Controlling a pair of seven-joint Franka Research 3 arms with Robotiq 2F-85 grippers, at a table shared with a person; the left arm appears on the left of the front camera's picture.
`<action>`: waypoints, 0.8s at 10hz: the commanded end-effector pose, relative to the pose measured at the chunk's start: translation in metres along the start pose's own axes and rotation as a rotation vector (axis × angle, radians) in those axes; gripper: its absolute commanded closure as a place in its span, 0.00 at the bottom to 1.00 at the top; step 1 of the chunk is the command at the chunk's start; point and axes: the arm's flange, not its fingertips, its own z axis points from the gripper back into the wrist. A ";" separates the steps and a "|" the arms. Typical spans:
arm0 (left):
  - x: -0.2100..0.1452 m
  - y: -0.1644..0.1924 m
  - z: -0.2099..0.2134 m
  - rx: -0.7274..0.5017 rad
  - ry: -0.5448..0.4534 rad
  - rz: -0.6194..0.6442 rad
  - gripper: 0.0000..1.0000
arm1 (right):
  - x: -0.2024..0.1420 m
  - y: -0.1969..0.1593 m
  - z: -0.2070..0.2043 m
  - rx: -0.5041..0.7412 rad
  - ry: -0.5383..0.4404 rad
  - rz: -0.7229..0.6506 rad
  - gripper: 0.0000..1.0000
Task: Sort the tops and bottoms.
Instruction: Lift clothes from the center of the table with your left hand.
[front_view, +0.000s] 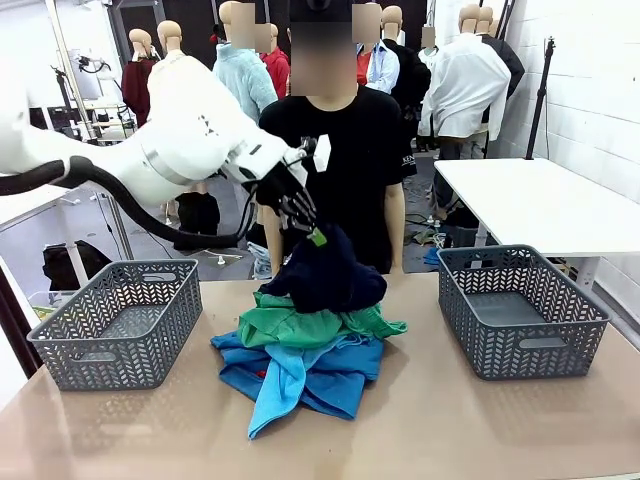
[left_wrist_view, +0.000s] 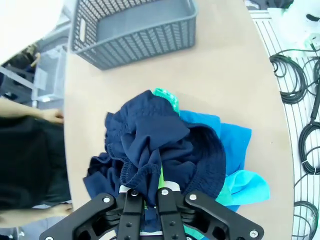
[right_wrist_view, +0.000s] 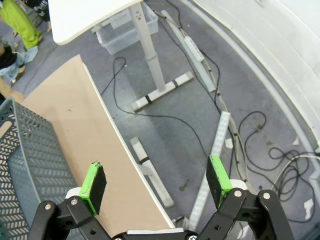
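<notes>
Left gripper (front_view: 314, 234) is pinched onto the navy bottoms (front_view: 330, 275) sitting atop the green bottoms (front_view: 300, 325) — right gripper (right_wrist_view: 156, 184) has its fingers wide apart.

The fingertips of the left gripper (front_view: 314, 234) are buried in the navy bottoms (front_view: 325, 275), so its green pads show only in part. The navy bottoms cover most of the green bottoms (front_view: 300, 325), which in turn hide the far parts of the blue shirt (front_view: 338, 388) and the turquoise shirt (front_view: 280, 390). The red mark (front_view: 262, 373) is too small to make out. In the front view the hands of the person (front_view: 345, 150) are hidden behind the pile and the table's far edge. The body of the right gripper (right_wrist_view: 155, 167) is cut off by the picture's bottom edge, and the right basket (right_wrist_view: 30, 165) by its left edge.
</notes>
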 end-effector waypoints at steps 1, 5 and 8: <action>0.001 0.005 0.026 0.065 -0.057 -0.054 1.00 | 0.000 0.001 0.001 -0.005 0.005 0.006 0.00; 0.071 0.026 0.171 0.342 -0.065 -0.100 1.00 | 0.000 0.001 0.001 -0.005 0.005 0.006 0.00; 0.113 0.010 0.238 0.462 -0.051 -0.116 1.00 | 0.000 0.001 0.001 -0.005 0.005 0.006 0.00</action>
